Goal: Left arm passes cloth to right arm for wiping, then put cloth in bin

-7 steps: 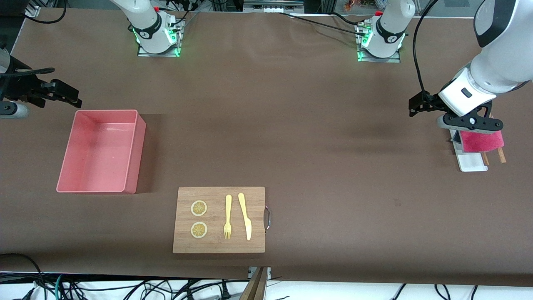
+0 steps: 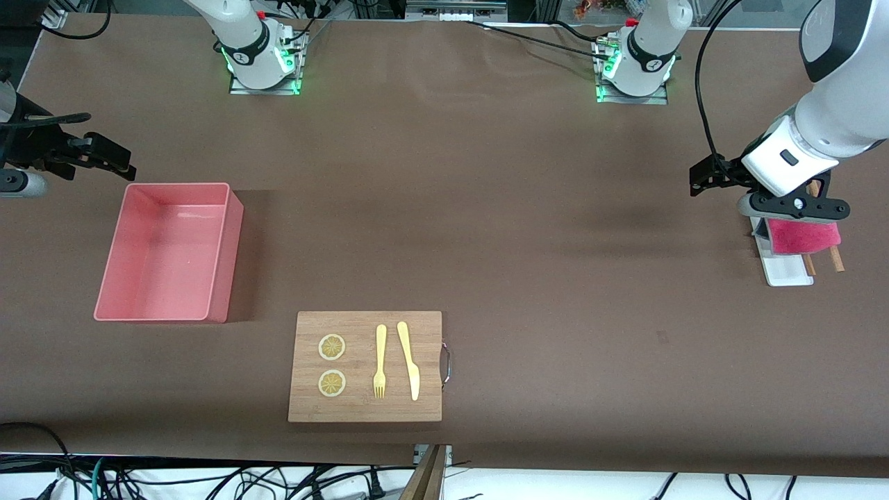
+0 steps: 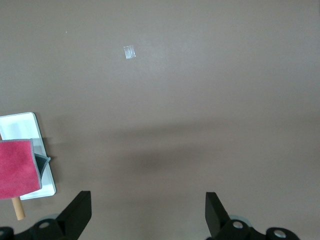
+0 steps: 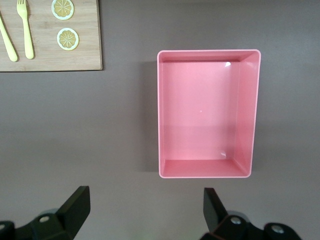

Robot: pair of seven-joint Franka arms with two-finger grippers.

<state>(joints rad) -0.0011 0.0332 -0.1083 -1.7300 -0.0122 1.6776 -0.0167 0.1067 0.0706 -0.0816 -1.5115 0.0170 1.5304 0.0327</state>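
Observation:
The crimson cloth (image 2: 802, 236) lies on a small white tray (image 2: 788, 272) at the left arm's end of the table, draped over two wooden sticks (image 2: 837, 258). My left gripper (image 2: 710, 177) hangs open and holds nothing, over bare table beside the tray. In the left wrist view the cloth (image 3: 17, 170) and tray (image 3: 20, 125) sit off to one side, outside the gap of the left gripper (image 3: 148, 215). The pink bin (image 2: 233, 243) stands at the right arm's end with nothing in it. My right gripper (image 2: 101, 156) waits open over bare table beside the bin (image 4: 209, 51).
A wooden board (image 2: 361, 410) lies near the front edge. It carries two lemon slices (image 2: 332, 347), a yellow fork (image 2: 380, 361) and a yellow knife (image 2: 410, 361). A corner of the board (image 4: 90, 50) shows in the right wrist view.
The left arm's hand has shifted slightly toward its own end of the table. The right arm, the cloth and the bin have not moved.

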